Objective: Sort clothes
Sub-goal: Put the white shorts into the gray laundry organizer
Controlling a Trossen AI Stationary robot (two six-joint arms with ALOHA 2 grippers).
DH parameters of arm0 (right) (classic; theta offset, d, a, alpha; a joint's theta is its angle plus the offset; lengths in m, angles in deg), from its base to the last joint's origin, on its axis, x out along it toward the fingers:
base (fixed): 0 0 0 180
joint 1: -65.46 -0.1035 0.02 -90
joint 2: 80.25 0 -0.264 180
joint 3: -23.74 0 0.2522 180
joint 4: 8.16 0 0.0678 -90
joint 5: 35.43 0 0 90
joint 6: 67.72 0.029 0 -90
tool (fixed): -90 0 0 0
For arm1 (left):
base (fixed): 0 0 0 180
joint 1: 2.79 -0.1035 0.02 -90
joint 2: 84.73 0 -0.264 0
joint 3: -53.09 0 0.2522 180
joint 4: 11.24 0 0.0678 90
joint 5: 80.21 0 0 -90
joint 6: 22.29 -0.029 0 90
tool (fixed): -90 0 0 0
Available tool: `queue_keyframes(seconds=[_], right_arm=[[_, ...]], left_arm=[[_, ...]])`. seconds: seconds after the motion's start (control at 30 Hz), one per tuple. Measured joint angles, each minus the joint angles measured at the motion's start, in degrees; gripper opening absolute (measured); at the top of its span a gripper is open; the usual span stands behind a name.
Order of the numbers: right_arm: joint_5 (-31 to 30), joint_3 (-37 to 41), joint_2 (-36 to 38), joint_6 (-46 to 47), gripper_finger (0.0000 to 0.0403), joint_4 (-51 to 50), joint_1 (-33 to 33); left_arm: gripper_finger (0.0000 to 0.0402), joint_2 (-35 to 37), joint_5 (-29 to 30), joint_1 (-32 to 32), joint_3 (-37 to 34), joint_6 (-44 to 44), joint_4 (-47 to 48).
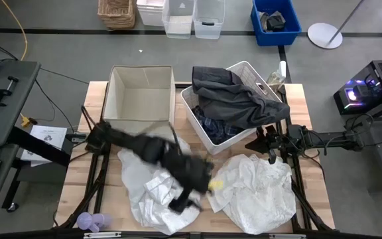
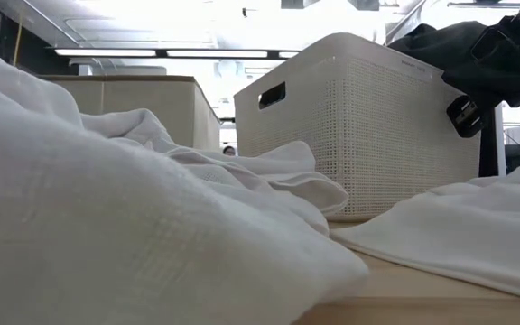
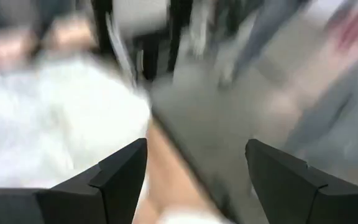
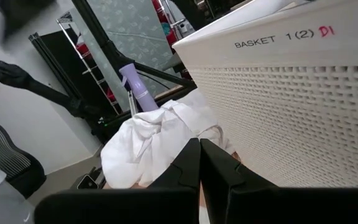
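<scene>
Two white garments lie crumpled on the table's near half, one at the left [image 1: 152, 192] and one at the right [image 1: 256, 189]. A dark grey garment [image 1: 241, 99] drapes over the white basket [image 1: 207, 136], with a blue-white plaid shirt [image 1: 219, 127] inside beneath it. I cannot make out the dark green garment. My left gripper [image 3: 197, 146] is open and empty above the left white garment's near right part [image 1: 181, 201]. My right gripper [image 4: 199, 143] is shut and empty beside the basket's near right corner [image 1: 271, 154].
An empty beige bin [image 1: 141, 93] stands at the far left beside the basket. A purple spray bottle [image 1: 88, 221] lies at the near left corner. A small yellow item [image 1: 216, 184] sits on my left gripper. Storage bins stand on the floor beyond the table.
</scene>
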Motion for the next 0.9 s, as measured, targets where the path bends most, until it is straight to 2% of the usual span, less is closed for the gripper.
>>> queue_keyframes(seconds=[0.1, 0.2, 0.33, 0.43, 0.53, 0.9], right_arm=[[0.0, 0.0, 0.0, 0.0, 0.0000, 0.0, 0.0], [0.0, 0.0, 0.0, 0.0, 0.0000, 0.0, 0.0], [0.0, 0.0, 0.0, 0.0, 0.0000, 0.0, 0.0], [0.0, 0.0, 0.0, 0.0, 0.0000, 0.0, 0.0], [0.0, 0.0, 0.0, 0.0, 0.0000, 0.0, 0.0], [0.0, 0.0, -0.4, 0.0, 0.0000, 0.0, 0.0]], left_arm=[[0.0259, 0.5, 8.9, 3.6, -6.5, 0.7, 4.6], [0.0259, 4.2, 11.2, 4.2, -15.5, 5.2, 1.6], [0.0259, 9.9, 13.2, 3.6, -29.5, 9.3, -18.1], [0.0259, 9.4, 17.8, 3.0, -35.9, 5.9, -32.8], [0.0259, 5.1, 19.0, 2.1, -36.2, 2.0, -40.4], [0.0259, -14.7, 19.3, -0.7, -21.5, 1.6, -39.4]])
